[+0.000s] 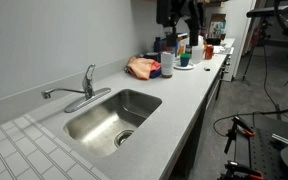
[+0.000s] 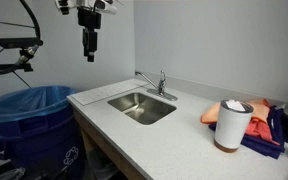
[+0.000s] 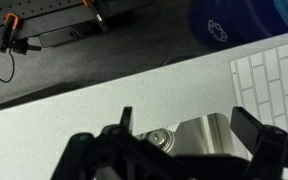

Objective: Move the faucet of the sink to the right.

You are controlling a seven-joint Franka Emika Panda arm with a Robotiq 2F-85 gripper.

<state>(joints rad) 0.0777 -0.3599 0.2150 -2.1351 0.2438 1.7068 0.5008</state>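
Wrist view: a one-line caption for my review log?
Open gripper hovering over the counter, the sink and its drain between the fingers, blue bin beyond.

Pale grey countertop [image 1: 179, 105] running along the wall, seen in both exterior views.

The sink [image 1: 134, 105] is sunk into it, and the faucet [image 1: 79, 92] stands on the strip between basin and wall, its spout lying along that rim. One end of the surface carries a white tile-patterned area [image 1: 14, 150]. Well apart from the basin lie an orange-pink bundle [image 1: 142, 68], a white cylindrical cup [image 2: 231, 125] and a folded blue cloth [image 2: 269, 135] just beside it; farther along stands a cluster of bottles [image 1: 184, 52], too small to tell apart.
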